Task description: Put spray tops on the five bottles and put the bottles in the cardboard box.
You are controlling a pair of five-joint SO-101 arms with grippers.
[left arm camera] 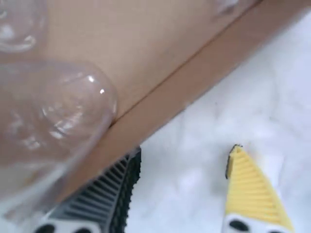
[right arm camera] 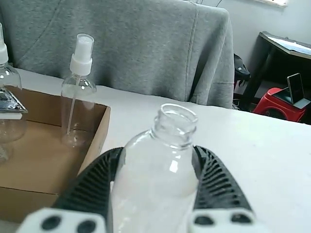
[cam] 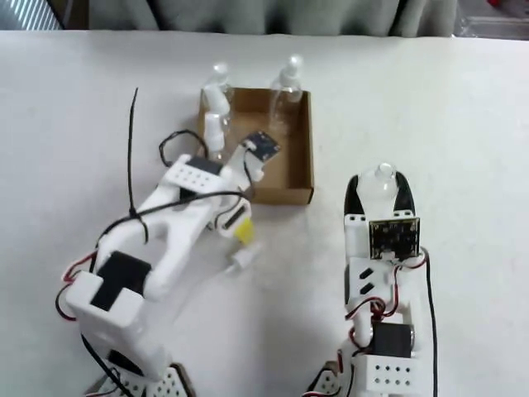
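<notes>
The cardboard box (cam: 291, 169) lies at mid-table. Capped clear bottles stand at its back right (cam: 288, 89) (right arm camera: 77, 99) and back left (cam: 217, 89), and a third bottle (cam: 214, 131) leans by the left wall. My right gripper (cam: 381, 188) (right arm camera: 158, 156), right of the box, is shut on an upright bottle (cam: 383, 174) (right arm camera: 167, 145) with a bare neck. My left gripper (cam: 238, 225) (left arm camera: 184, 162) hangs open just outside the box's front wall (left arm camera: 194, 85), with table between its black and yellow fingers. A loose white spray top (cam: 245, 257) lies on the table below it.
A clear bottle (left arm camera: 46, 116) inside the box looms close to the left gripper's black finger (left arm camera: 114, 187). A black cable tie (cam: 132, 149) sticks up near the left arm. A grey garment (right arm camera: 136, 48) hangs behind the table's back edge.
</notes>
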